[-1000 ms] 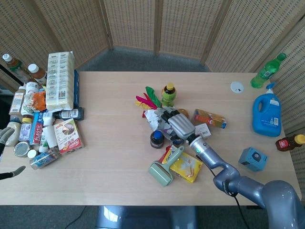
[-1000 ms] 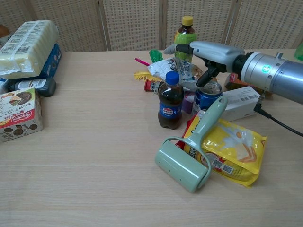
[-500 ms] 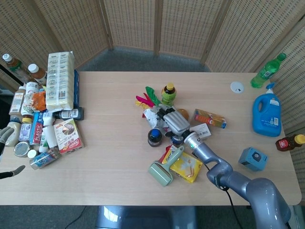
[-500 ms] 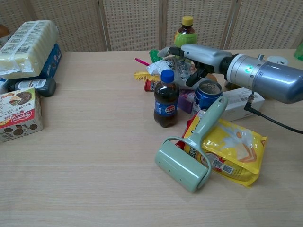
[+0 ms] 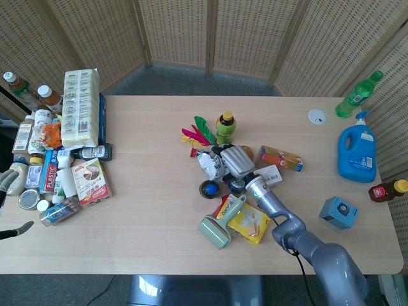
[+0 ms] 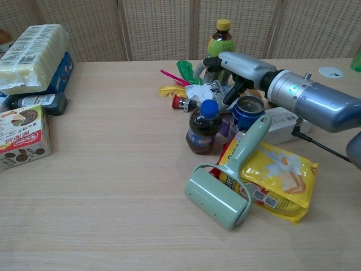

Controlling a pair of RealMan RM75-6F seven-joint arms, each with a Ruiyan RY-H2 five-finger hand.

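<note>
The right hand point(image 6: 240, 65) is reaching into the pile of things in the middle of the surface point(image 6: 113, 169). Its fingers point(image 6: 210, 61) lie stretched out over a white crinkly wrapper point(image 6: 210, 91), just in front of the green tea bottle point(image 6: 220, 38), and its thumb points down at the wrapper, close to the blue can point(image 6: 248, 112). I cannot tell if the thumb and fingers have really pinched the wrapper or are only touching it. Just in front of the wrapper is a small cola bottle point(image 6: 202, 129) with a blue cap, and it is leaning over, not standing straight. It looks like the hand is at the step of getting a hold on the wrapper. The next move needs care, I think. The fingers must close on the thin wrapper alone, and the hand should go straight up, because the leaning cola bottle and the can are so close that a sideways push could knock them over. The green lint roller point(image 6: 223, 189) lies with its handle on a yellow packet point(image 6: 279, 179), nearer the front edge and apart from the hand. The left hand point(image 5: 7, 181) only peeks in at the far left edge of the head view, near the jars and boxes, and I cannot tell how its fingers are.
</note>
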